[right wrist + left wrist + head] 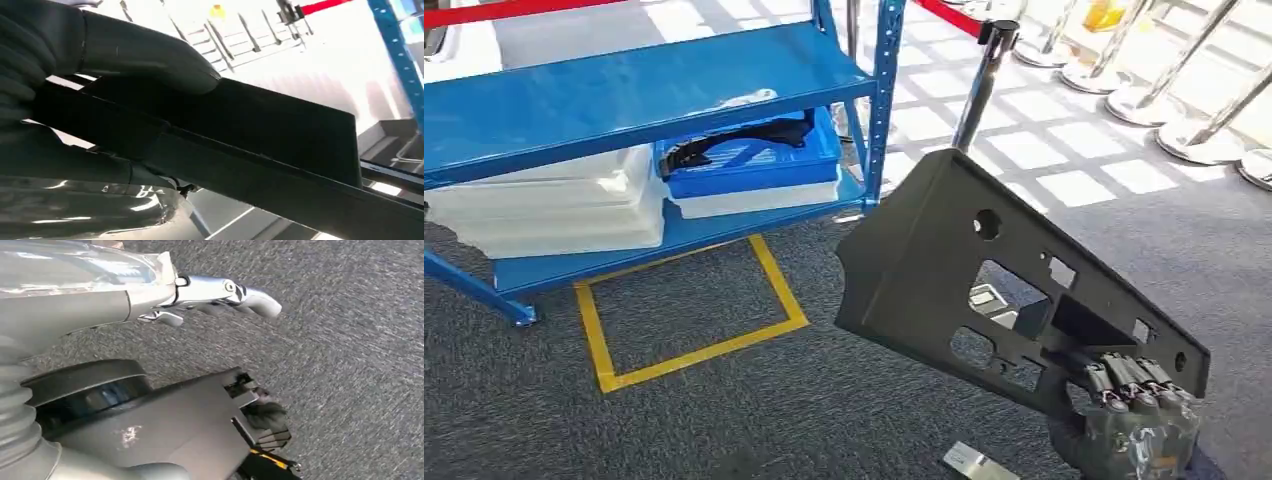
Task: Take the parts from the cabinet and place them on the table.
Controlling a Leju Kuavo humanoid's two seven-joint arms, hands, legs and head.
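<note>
Right hand is seen at the lower right of the head view, fingers curled over the lower edge of a dark flat panel. The panel is held clear of the carpet, tilted, with its far corner raised toward the blue shelving rack. Several cut-outs and round holes are noted in the panel face. In the right wrist view the thumb is pressed along the panel from one side, with the dark fingers wrapped on the other.

Left hand is seen over bare carpet in the left wrist view, fingers extended and slightly apart, nothing held.

On the rack's lower shelf a blue tray is stacked on a white one near the right-hand post; another dark part lies in the blue tray. White trays are piled toward the shelf's left end. A yellow taped rectangle is marked on the carpet in front of the rack. Chrome stanchion bases stand beyond, on pale floor.
</note>
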